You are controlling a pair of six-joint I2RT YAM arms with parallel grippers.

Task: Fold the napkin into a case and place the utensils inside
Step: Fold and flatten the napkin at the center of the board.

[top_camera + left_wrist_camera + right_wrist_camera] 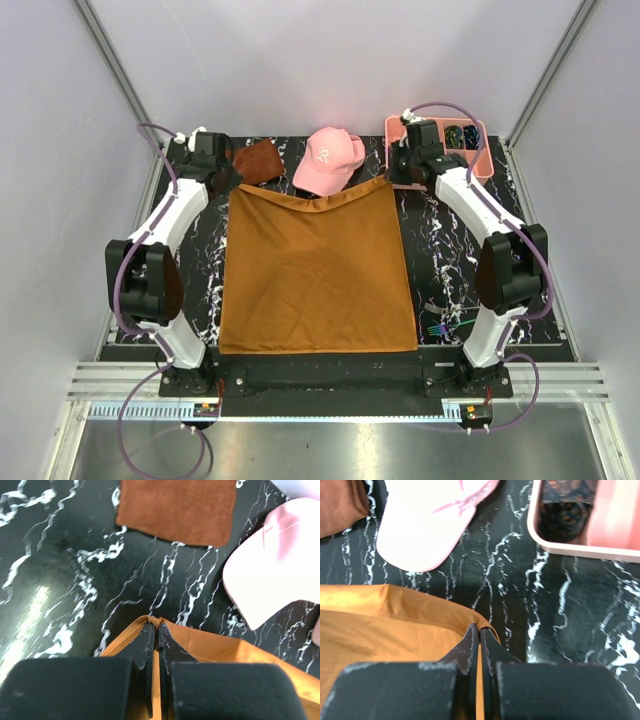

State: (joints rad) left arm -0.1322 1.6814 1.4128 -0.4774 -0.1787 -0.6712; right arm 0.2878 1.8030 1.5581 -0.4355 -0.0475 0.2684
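While the left gripper (pixel 154 626) and right gripper (pixel 480 629) pinch far corners of the napkin (pixel 315 275), the first fold seems in hand, needing an even pull nearward.

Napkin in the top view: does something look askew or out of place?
Only slightly. The napkin hangs with its far side lifted off the table, but its far edge dips in the middle, in front of the pink cap, between the two far corners that the left gripper and the right gripper pinch. Nothing looks spilled or damaged.
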